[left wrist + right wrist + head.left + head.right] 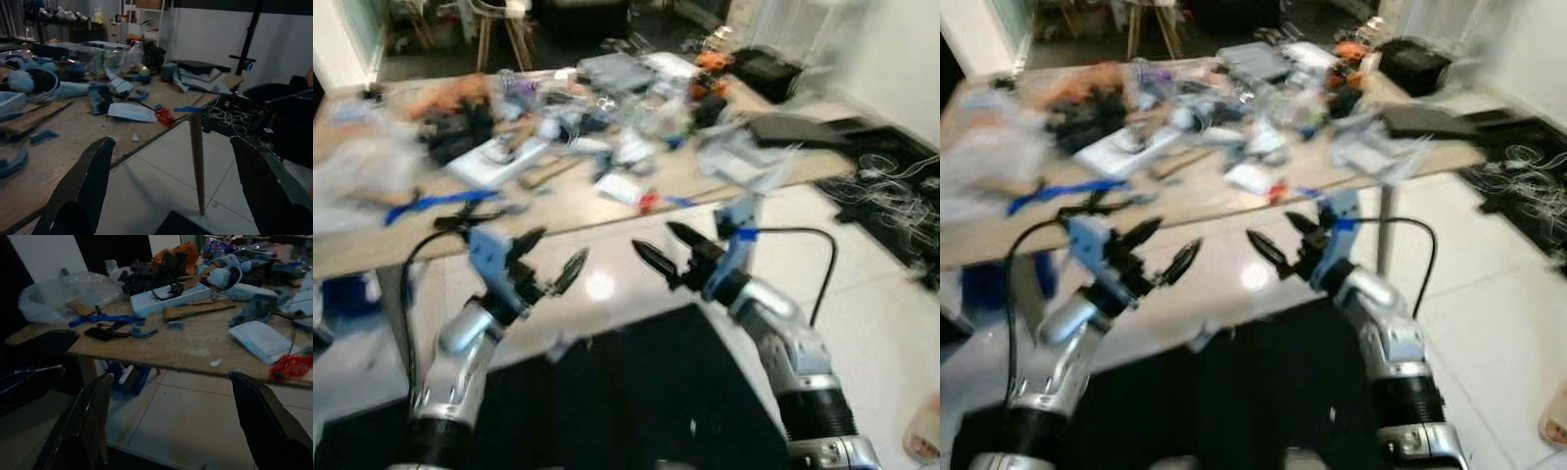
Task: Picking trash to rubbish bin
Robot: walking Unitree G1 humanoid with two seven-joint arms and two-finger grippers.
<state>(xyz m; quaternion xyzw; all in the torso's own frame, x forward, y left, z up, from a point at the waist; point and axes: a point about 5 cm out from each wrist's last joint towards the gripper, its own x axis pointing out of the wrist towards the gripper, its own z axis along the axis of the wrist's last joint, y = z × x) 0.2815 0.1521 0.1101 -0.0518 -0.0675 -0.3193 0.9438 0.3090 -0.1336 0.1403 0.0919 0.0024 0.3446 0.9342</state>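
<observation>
A long wooden counter [558,211] on thin legs stood on a glossy white tiled floor [871,284], which caught a bright spot of light just in front of the counter. A black mat [636,392] lay on the tiles nearer than the counter. Beyond the counter's far edge stood a white chair with wooden legs [504,34]. A white wall [215,39] rose past the counter's end.

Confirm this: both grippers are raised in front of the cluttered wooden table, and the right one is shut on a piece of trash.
Not right. The right gripper is open and holds nothing; the right wrist view shows its fingers spread wide with bare floor between them. The rest stands: both it and the left gripper are raised in front of the cluttered wooden table.
</observation>
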